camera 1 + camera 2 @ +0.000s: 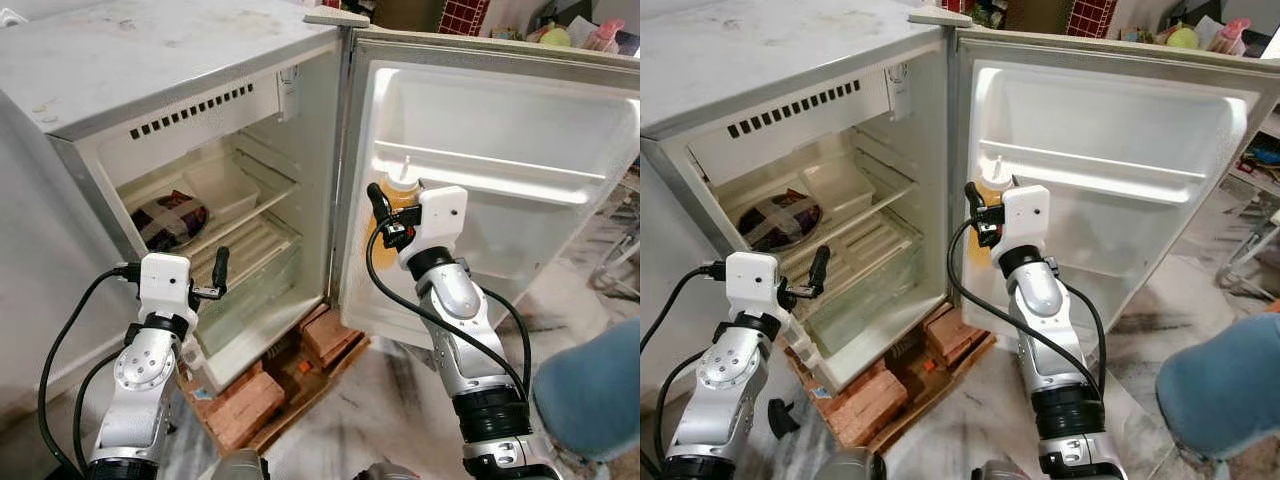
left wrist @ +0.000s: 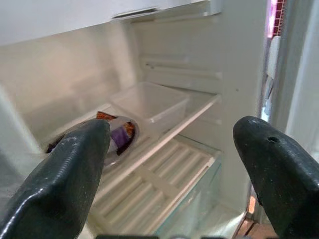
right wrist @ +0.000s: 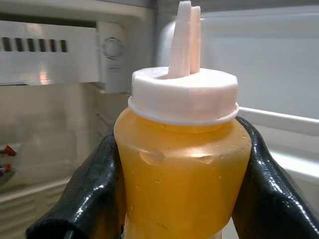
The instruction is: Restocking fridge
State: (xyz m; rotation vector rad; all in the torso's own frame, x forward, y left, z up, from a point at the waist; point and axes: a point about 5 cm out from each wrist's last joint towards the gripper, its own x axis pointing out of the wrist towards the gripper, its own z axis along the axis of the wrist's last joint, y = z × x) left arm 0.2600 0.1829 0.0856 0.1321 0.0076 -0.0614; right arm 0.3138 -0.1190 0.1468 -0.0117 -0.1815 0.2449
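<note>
I have the right gripper (image 1: 385, 222) clamped on the yellow sauce bottle (image 3: 182, 169), upright between its fingers, just before the open fridge door (image 1: 500, 120). My left gripper (image 1: 218, 272) hangs spread wide before the fridge shelves (image 2: 164, 144).

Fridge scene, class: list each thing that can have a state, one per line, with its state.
Fridge door: swung wide open.
Squeeze bottle: upright, capped, clamped in the right claw.
Left claw: open, holding nothing.
Clear tub: on the upper shelf, looks empty.
</note>
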